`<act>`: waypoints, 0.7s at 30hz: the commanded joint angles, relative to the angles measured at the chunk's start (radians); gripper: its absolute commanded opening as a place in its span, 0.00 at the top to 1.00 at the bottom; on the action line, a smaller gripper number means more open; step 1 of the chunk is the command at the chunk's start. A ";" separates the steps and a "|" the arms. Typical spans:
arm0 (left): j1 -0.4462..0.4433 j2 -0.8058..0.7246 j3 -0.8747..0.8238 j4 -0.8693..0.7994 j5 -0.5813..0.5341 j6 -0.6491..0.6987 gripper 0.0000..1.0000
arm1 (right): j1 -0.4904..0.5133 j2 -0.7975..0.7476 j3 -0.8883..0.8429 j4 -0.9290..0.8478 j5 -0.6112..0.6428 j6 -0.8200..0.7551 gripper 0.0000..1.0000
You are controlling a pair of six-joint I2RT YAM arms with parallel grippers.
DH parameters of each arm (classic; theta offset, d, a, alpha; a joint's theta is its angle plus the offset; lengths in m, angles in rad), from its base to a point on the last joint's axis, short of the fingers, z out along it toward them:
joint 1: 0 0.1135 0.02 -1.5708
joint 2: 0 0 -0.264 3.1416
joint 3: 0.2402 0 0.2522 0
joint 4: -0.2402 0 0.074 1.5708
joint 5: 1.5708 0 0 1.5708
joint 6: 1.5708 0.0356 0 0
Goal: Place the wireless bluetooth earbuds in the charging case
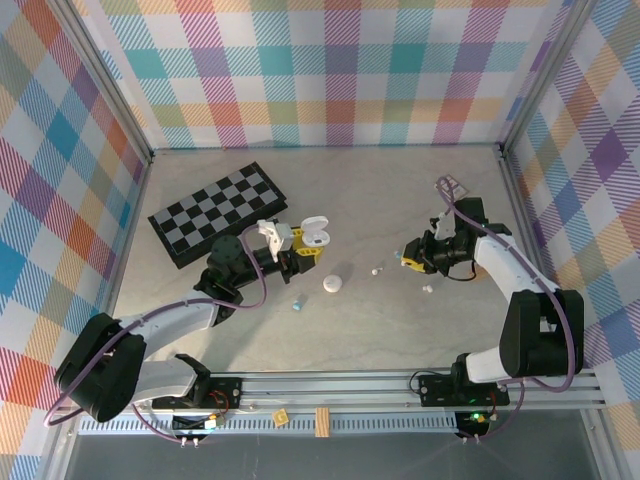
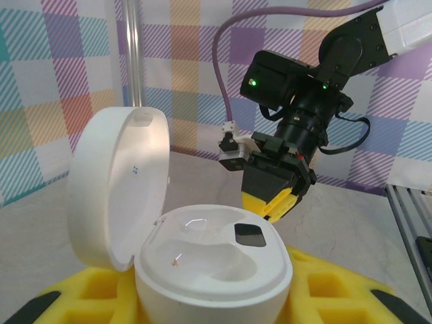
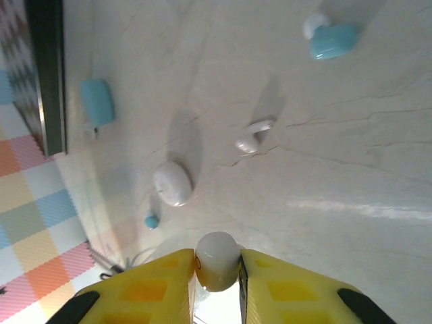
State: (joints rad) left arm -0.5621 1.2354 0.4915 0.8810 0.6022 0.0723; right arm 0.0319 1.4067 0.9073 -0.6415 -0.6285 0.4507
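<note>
1. The board [image 1: 220, 213] lies at the back left, away from the work.
2. The left gripper [image 1: 300, 248] is closed narrow on the base of the case [image 2: 212, 270] and holds it upright. The lid [image 2: 118, 189] is swung back to the left, so the sockets face up and toward the other arm.
3. Both sockets look empty, so no bud seems to be seated yet.
4. A spare case [image 1: 332, 284] sits shut on the table between the arms. A loose bud [image 1: 375, 271] lies near it on the right and is likely waiting its turn.
5. The right gripper [image 1: 408, 261] hangs to the right, apart from the case. Its pads are drawn in tight on a white bud [image 3: 217, 258], which is pinched at the very tips. The bud's rounded end sticks out beyond the pads, probably so it can go into a socket without the pads fouling the rim.
6. The next step is probably to carry the bud across and line it up over a socket. A bud this small and smooth could twist in the pinch.
</note>
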 commanded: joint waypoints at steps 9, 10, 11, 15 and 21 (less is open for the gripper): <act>-0.028 0.050 0.051 0.048 0.007 0.015 0.66 | -0.007 -0.082 -0.027 -0.001 -0.196 0.056 0.76; -0.031 0.053 0.052 0.052 0.007 0.016 0.66 | -0.008 -0.085 -0.030 0.004 -0.208 0.063 0.76; -0.033 0.057 0.052 0.057 0.005 0.015 0.66 | -0.008 -0.090 -0.033 0.009 -0.222 0.072 0.76; -0.044 0.073 0.054 0.064 0.006 0.015 0.66 | -0.007 -0.101 -0.035 0.008 -0.259 0.076 0.76; -0.056 0.087 0.056 0.069 0.004 0.022 0.66 | -0.005 -0.111 -0.041 0.034 -0.322 0.114 0.76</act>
State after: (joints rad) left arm -0.6094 1.3140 0.5209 0.8967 0.6006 0.0727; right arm 0.0315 1.3228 0.8772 -0.6266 -0.8776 0.5404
